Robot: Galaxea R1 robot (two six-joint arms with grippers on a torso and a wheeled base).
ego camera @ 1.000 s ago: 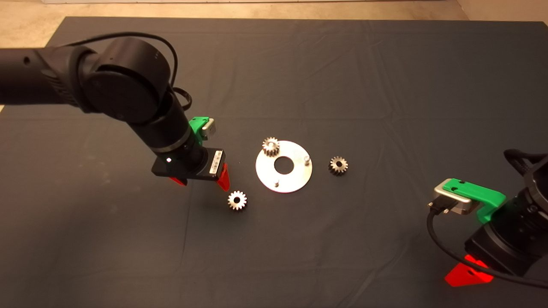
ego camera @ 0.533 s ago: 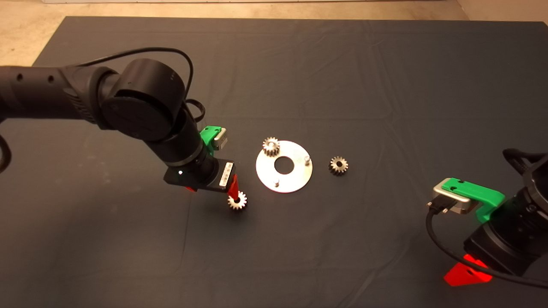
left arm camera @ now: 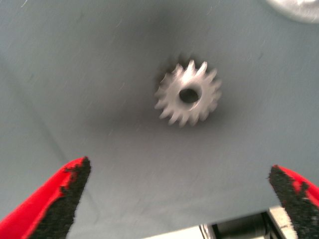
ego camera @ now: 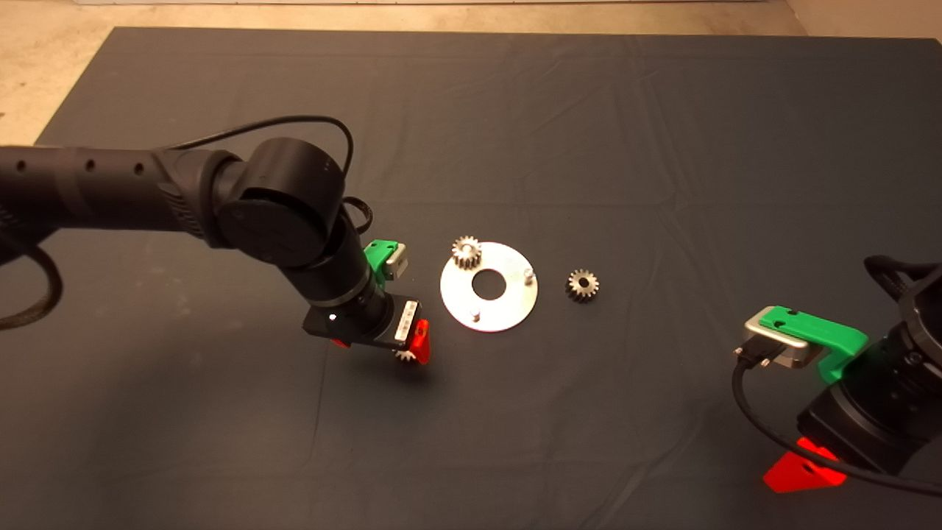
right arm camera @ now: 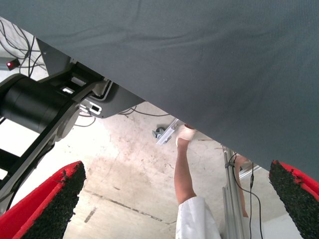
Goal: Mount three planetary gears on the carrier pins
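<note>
One planetary gear sits on a carrier pin at the far left rim of the silver disc. Two carrier pins stand bare: one at the right rim, one at the near rim. A second gear lies on the mat right of the disc. The third gear lies near-left of the disc, mostly hidden under my left gripper. In the left wrist view this gear lies flat, ahead of and between the open fingers, untouched. My right gripper waits open at the lower right.
The dark mat covers the table, with bare floor beyond its far left corner. The right wrist view shows the mat's edge, the robot's base and a person's leg on the floor.
My left arm has moved right and down, from left of the loose gear to directly over it. The gears, the disc and the right arm have not moved.
</note>
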